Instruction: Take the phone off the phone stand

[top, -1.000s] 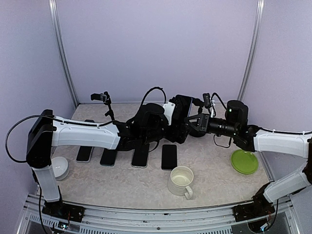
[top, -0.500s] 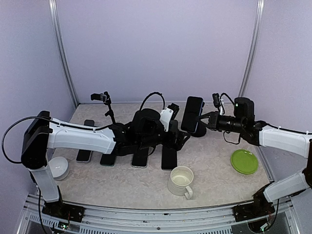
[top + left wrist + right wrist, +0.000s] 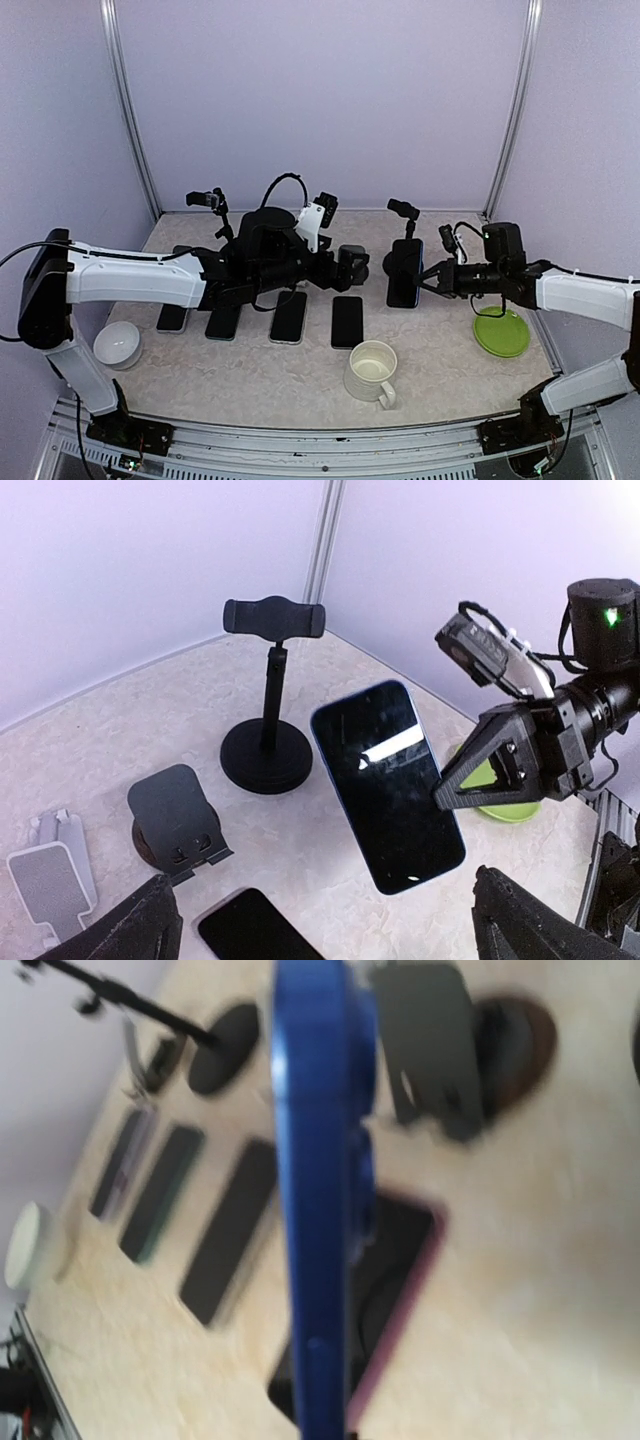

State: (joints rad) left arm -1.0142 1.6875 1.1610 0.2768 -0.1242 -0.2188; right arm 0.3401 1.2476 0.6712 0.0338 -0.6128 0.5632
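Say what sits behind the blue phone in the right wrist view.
A pink-edged phone lying flat on the table, partly hidden by the blue phone.

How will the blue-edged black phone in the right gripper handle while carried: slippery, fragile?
Probably rigid: the blue-edged black phone looks flat though gripped near one edge. Its glossy face mirrors light, so it may slip between the fingers of the right gripper. Likely fragile if dropped on the speckled beige table.
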